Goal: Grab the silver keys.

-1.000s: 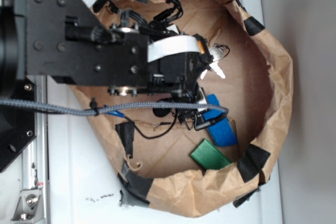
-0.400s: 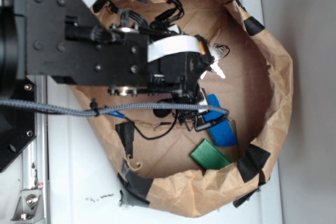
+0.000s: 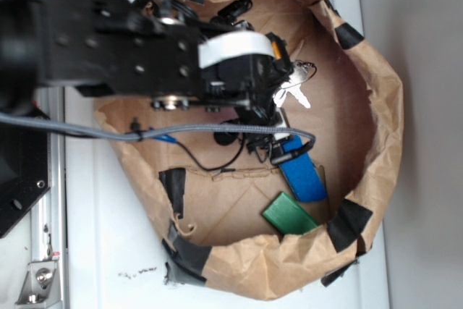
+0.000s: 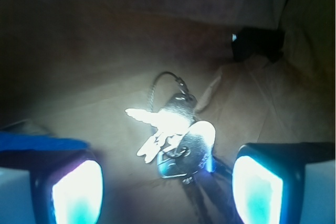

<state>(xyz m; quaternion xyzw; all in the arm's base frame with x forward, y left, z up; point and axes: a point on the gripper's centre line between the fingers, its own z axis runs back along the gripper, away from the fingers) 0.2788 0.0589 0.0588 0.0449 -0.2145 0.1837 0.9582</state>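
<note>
The silver keys (image 3: 291, 92) lie fanned on a thin wire ring on the brown paper floor of the bag, shining brightly. In the wrist view the keys (image 4: 176, 132) lie between and just ahead of my two fingers. My gripper (image 4: 167, 192) is open and empty, its glowing pads (image 4: 77, 192) standing wide apart on either side of the bunch. In the exterior view the gripper (image 3: 278, 99) sits right at the keys, with the arm covering the bag's left part.
A blue rectangular block (image 3: 300, 175) lies just below the gripper, and a green block (image 3: 288, 215) lies near the bag's lower wall. The brown paper bag wall (image 3: 380, 106) with black tape patches rings the whole area. A grey cable (image 3: 181, 142) crosses the bag.
The arm has shifted up and slightly right, bringing the gripper closer over the keys. More of the blue block shows now. The keys have not moved.
</note>
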